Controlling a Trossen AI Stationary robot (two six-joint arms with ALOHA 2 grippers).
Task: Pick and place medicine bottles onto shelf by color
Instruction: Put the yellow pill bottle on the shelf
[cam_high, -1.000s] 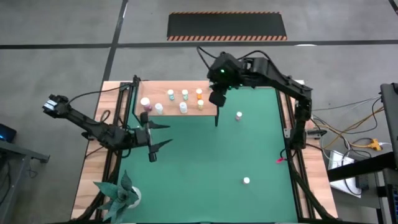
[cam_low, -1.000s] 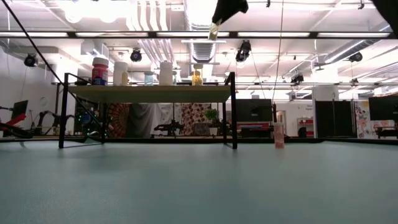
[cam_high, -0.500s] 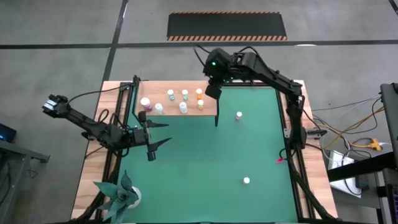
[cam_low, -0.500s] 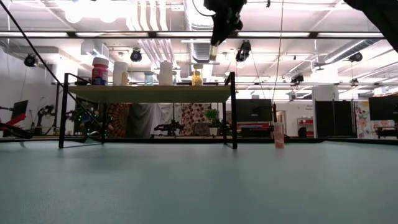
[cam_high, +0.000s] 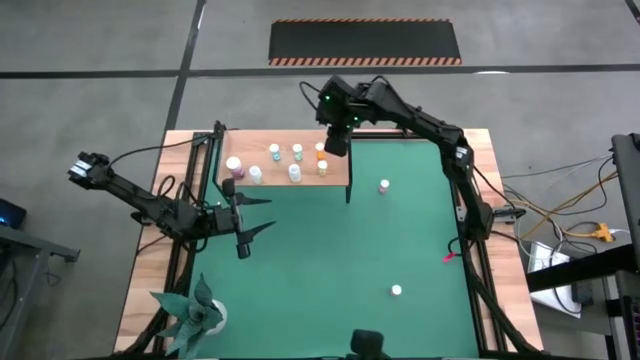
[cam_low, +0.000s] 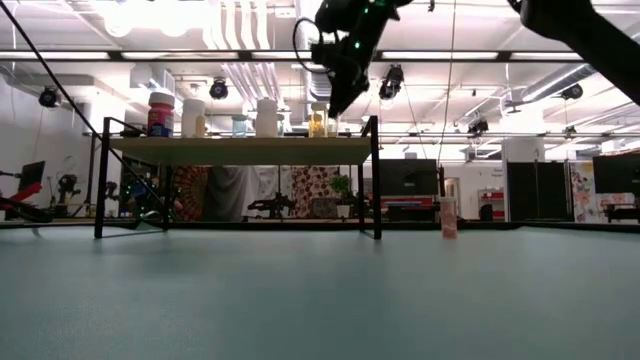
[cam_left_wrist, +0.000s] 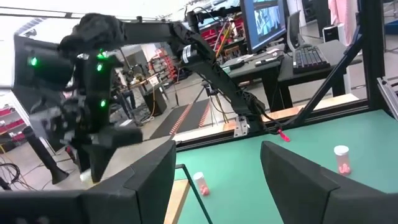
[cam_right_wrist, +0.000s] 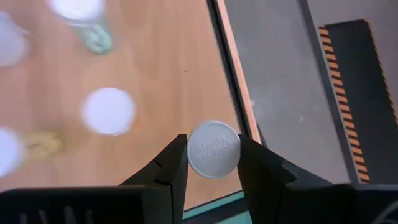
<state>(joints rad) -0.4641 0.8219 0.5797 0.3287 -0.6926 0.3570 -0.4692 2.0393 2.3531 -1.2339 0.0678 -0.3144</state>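
mat (cam_high: 330, 250): green, covers most of the table
shelf (cam_high: 285, 183): light wood board on black posts, far-left part of the mat; seven bottles stand on it
plant (cam_high: 192, 312): near-left corner of the mat
right gripper (cam_right_wrist: 212, 163): above the shelf's right end, fingers (cam_right_wrist: 171, 163) clamped on a white-capped bottle (cam_right_wrist: 213, 149), orange in the low view
left gripper (cam_high: 257, 215): fingers spread wide, holding nothing, just in front of the shelf
pink bottle (cam_high: 384, 186): upright on the mat, right of the shelf
bottle, near side (cam_high: 397, 291): alone on the mat, well apart from the rest
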